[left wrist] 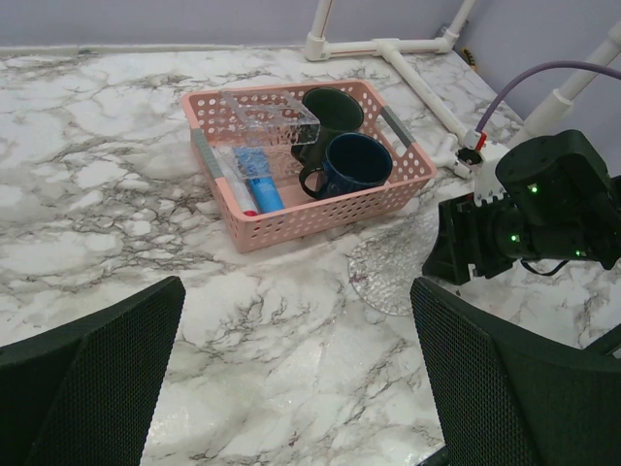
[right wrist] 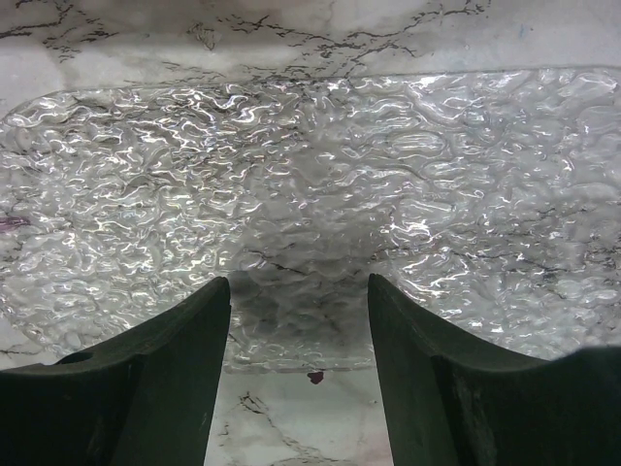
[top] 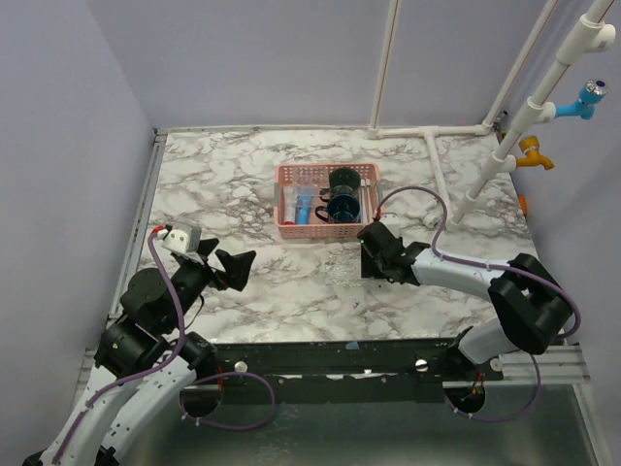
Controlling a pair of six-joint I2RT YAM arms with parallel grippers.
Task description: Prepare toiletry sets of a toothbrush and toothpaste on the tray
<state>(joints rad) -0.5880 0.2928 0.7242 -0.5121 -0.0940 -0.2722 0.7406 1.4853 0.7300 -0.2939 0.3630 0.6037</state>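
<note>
tray: clear ribbed tray (right wrist: 310,184) lies flat on the worktop (left wrist: 107,243), just in front of the pink basket (left wrist: 320,212). Nothing on it.
right end effector: the right end effector (right wrist: 298,280) sits low over the tray's near edge with its fingers apart. The edge shows in the gap between them and no pinch is visible, so nothing is held.
left end effector: the left end effector (left wrist: 296,388) has its fingers spread fully with nothing between them. It hovers well back from the basket, facing it.
mugs: the navy mug (left wrist: 354,165) and the green mug (left wrist: 330,107) stand upright in the right half of the basket, touching or nearly so.
tubes/brush: a blue tube (left wrist: 262,189) lies in the left half of the basket beside a pale stick with a red end. I can't pick out the toothbrush for sure from here.
clear box: a clear box (left wrist: 272,118) stands at the back of the basket, left of the green mug.
step: my read is tray placement. The tray looks positioned, and no set has been started.
progress: early. Every set item is in the basket.
next move: the right side needs to lift clear of the tray. Then one arm reaches into the basket for a mug, probably by its rim, and sets it upright on the tray.
watch: the tray is light and slick and could slide if bumped. The basket is crowded, so the reach needs a narrow, straight-down entry.
</note>
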